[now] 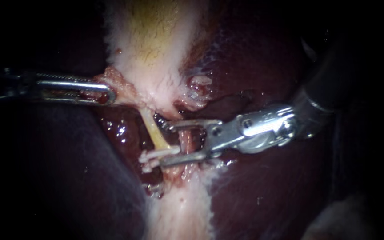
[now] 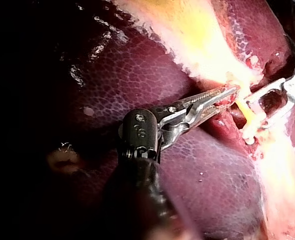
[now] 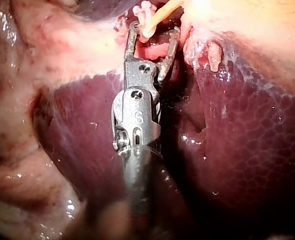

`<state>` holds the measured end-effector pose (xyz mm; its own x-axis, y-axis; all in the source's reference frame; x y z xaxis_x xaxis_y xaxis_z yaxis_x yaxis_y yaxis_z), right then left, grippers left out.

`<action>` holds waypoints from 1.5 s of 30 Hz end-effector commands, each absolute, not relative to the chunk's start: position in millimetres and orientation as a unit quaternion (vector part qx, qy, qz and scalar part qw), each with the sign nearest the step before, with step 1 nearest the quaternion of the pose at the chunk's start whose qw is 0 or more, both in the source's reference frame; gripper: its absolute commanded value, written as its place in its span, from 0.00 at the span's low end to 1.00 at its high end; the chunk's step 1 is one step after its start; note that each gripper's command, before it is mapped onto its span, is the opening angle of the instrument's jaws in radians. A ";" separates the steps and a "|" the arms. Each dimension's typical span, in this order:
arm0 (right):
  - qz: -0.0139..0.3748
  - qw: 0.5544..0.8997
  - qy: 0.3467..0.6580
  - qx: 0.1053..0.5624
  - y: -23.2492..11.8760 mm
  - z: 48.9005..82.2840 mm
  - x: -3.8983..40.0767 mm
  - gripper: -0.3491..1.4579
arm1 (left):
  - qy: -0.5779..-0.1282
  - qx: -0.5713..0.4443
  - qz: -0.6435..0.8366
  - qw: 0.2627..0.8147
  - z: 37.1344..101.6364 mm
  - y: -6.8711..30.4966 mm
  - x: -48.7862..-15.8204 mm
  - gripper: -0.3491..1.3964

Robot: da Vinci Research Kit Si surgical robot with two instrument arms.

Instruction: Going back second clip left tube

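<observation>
The pale yellow left tube (image 1: 153,130) runs down from the gallbladder's white neck (image 1: 150,66). Two white clips sit across its lower end. My right instrument (image 1: 163,144) comes in from the right with its jaws open, one above and one below; the lower jaw's tip lies against the clips. A reddish tube (image 1: 186,140) shows between those jaws. In the right wrist view the open jaws (image 3: 154,28) straddle the reddish tube (image 3: 160,17). My left instrument (image 1: 107,94) is shut on a fold of tissue at the gallbladder's neck, also seen in the left wrist view (image 2: 230,94).
Dark red liver (image 1: 267,186) lies on both sides of the white strip of tissue (image 1: 183,209) running down the middle. Raw, wet tissue (image 1: 121,129) lies under the left instrument's jaws. A pale nub (image 1: 198,86) sits right of the neck.
</observation>
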<state>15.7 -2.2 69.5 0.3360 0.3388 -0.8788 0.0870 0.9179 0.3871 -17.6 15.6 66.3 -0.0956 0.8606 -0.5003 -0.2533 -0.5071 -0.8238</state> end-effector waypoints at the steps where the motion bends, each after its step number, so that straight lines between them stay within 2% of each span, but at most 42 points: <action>1: 0.075 0.796 0.572 0.184 -2.1 69.0 14.8 0.47 | -0.284 -0.535 0.684 0.407 66.3 15.6 -17.6 0.00; 5: 0.057 0.797 0.577 0.172 -0.9 66.9 10.4 0.47 | -0.284 -0.535 0.684 0.407 66.3 15.6 -17.6 0.00; 9: 0.057 0.796 0.577 0.171 0.3 65.1 6.8 0.47 | -0.284 -0.535 0.684 0.407 66.3 15.6 -17.6 0.00; 15: 0.054 0.798 0.574 0.174 0.9 63.8 4.1 0.47 | -0.284 -0.535 0.684 0.407 66.3 15.6 -17.7 0.00; 19: 0.045 0.806 0.562 0.180 0.6 63.5 3.8 0.47 | -0.284 -0.535 0.684 0.407 66.3 15.6 -17.7 0.00; 33: 0.040 0.804 0.563 0.185 0.2 63.0 3.6 0.47 | -0.282 -0.536 0.684 0.406 67.3 15.5 -17.9 0.00; 45: 0.041 0.804 0.563 0.185 0.3 63.1 3.7 0.47 | -0.272 -0.534 0.689 0.408 71.6 16.2 -21.1 0.00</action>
<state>3.7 0.3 63.1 0.3627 0.2735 -0.8909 0.1437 0.9281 0.3434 -21.2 16.2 71.7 -0.0958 0.8530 -0.5130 -0.2706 -0.5183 -0.8113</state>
